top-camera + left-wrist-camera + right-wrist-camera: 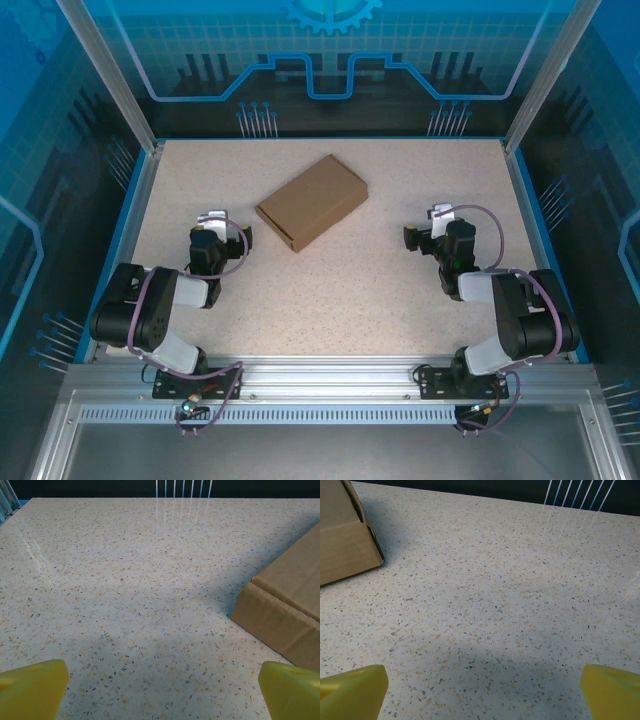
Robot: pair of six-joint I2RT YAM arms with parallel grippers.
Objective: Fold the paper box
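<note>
The table (330, 300) is speckled beige and glossy. Behind the table rises a blue circuit-patterned panel (330, 60); an aluminium rail (330, 375) runs along its near edge.

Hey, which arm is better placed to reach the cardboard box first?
Probably left. The cardboard box lies nearer the left hand, close on its wrist view's right; the right hand sits farther off. Both hands are open.

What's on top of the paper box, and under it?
Nothing on top: the paper box shows a bare brown top. It lies closed and flat on the speckled table; its underside and inside are covered.
</note>
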